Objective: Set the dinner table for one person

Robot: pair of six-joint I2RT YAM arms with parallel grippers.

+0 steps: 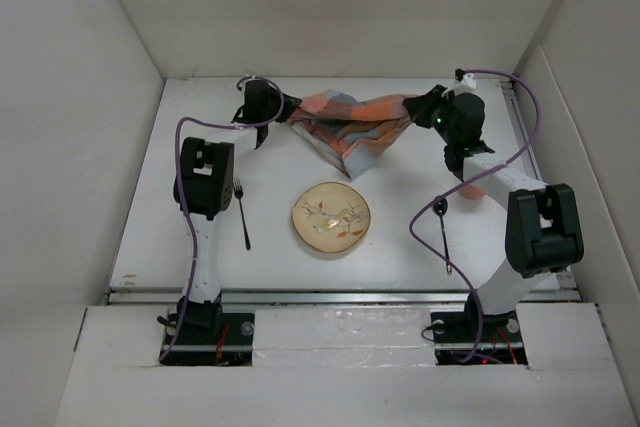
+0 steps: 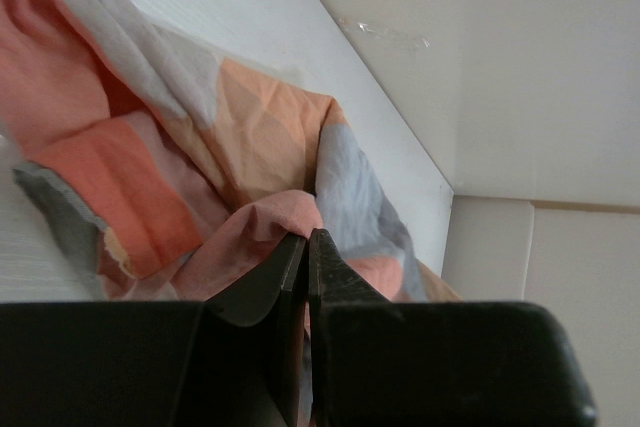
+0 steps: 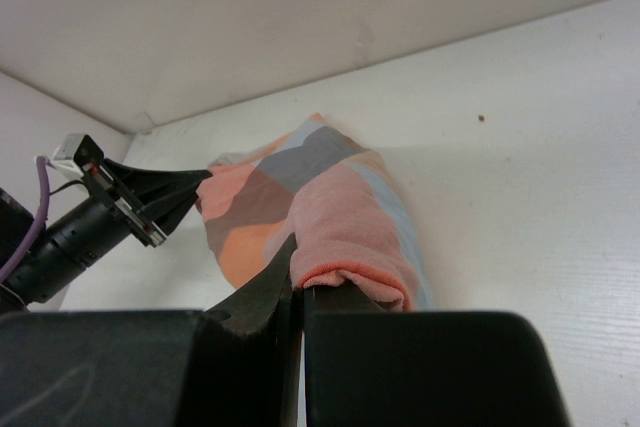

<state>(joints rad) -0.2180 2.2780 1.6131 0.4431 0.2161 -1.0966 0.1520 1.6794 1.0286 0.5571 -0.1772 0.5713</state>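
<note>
The orange, grey and pink checked cloth (image 1: 350,125) hangs bunched between my two grippers over the far part of the white dinner table (image 1: 400,247). My left gripper (image 1: 284,107) is shut on its left end; the cloth (image 2: 200,157) spreads beyond the closed jaws (image 2: 307,237). My right gripper (image 1: 418,107) is shut on the right end, the cloth (image 3: 340,217) draped over its fingers (image 3: 298,272). A cream plate (image 1: 331,217) with a leaf pattern lies mid-table. A dark fork (image 1: 242,213) lies left of it.
White walls enclose the table on three sides; the far wall (image 1: 340,17) is close behind both grippers. A purple cable (image 1: 445,237) loops off the right arm over the table's right part. The left gripper (image 3: 110,207) shows in the right wrist view.
</note>
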